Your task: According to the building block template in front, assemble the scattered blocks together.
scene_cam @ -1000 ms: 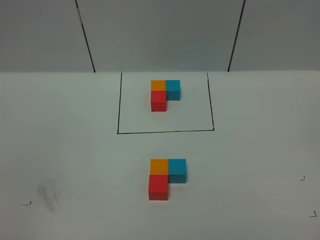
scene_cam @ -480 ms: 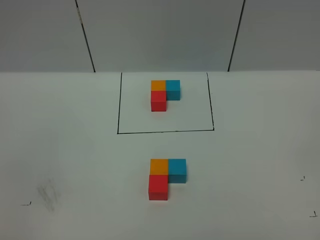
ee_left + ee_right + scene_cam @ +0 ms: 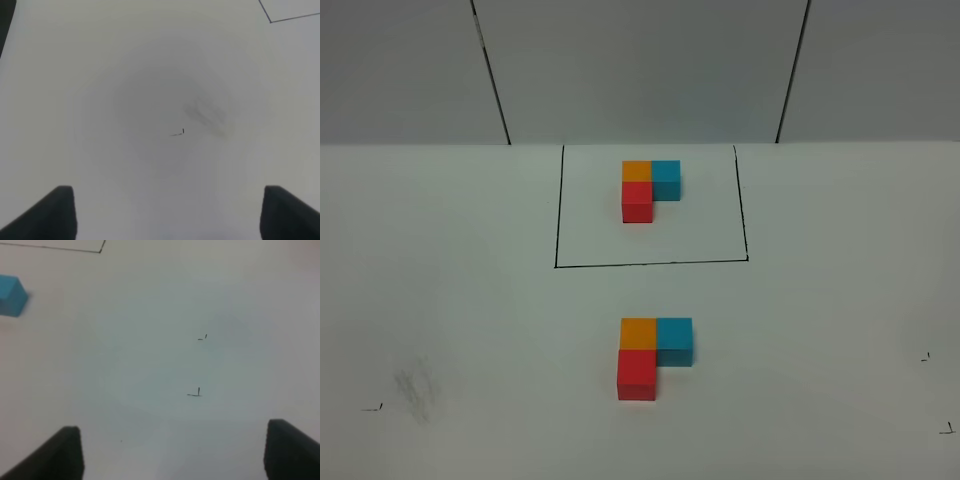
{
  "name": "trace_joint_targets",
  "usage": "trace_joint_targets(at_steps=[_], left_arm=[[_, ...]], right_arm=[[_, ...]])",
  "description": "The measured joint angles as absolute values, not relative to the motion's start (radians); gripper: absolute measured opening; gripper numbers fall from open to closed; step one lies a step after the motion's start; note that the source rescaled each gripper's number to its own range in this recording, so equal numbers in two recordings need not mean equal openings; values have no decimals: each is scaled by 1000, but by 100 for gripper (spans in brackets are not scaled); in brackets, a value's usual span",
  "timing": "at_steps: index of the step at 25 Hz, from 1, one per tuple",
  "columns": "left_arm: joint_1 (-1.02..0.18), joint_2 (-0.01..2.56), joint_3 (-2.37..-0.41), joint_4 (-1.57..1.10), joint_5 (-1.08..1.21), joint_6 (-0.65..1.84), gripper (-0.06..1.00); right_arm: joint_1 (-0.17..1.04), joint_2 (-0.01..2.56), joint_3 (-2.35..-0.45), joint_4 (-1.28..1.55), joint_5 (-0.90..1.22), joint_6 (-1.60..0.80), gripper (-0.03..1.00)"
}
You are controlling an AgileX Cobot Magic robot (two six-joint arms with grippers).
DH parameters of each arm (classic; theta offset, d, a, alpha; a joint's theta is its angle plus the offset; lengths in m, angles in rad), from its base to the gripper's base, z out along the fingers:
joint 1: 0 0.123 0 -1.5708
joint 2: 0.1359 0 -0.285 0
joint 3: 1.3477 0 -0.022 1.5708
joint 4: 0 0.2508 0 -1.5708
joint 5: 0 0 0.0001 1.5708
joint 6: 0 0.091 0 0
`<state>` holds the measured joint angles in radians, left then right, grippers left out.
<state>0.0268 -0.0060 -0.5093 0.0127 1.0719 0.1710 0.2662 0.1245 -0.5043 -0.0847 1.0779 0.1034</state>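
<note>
The building block template (image 3: 651,190) is a black-line rectangle at the table's far middle, framing an L of orange, blue and red cubes. Nearer the front, the unframed cubes touch in the same L: orange (image 3: 638,332), light blue (image 3: 675,339), red (image 3: 636,373). Neither gripper shows in the high view. In the left wrist view the left gripper (image 3: 167,212) is open and empty over bare table. In the right wrist view the right gripper (image 3: 172,452) is open and empty, with the light blue cube (image 3: 12,295) far off at the frame's edge.
The white table (image 3: 450,300) carries a grey smudge (image 3: 415,388) at front left and small black corner marks (image 3: 925,357) at front right. Grey wall panels with dark seams (image 3: 490,70) stand behind the table.
</note>
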Motion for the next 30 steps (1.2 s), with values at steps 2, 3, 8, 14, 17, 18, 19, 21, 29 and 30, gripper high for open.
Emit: trace_joint_targets(at_steps=[2,3,8,14,17,18,19,21,29,30], left_arm=[[27,-6,-509,13,1072,171,99],[27,-6,-509,13,1072,171,99],[27,-6,-509,13,1072,171,99],[27,-6,-509,13,1072,171,99],[27,-6,-509,13,1072,171,99],[27,-6,-509,13,1072,171,99],[27,-6,-509,13,1072,171,99],[27,-6,-509,13,1072,171,99],[27,-6,-509,13,1070,171,99],[27,-6,-509,13,1070,171,99]], right_arm=[[266,124,-504,-84,1076,103,53],[266,124,-504,-84,1076,103,53],[266,124,-504,-84,1076,102,53],[260,84,-504,-83,1074,102,53],[243,55,-504,-83,1075,102,53],[238,54,-504,-83,1076,102,53],[232,54,-504,-80,1076,102,53],[218,54,-504,-75,1076,102,53],[49,54,-504,-75,1076,102,53],[29,54,-504,-75,1076,102,53]])
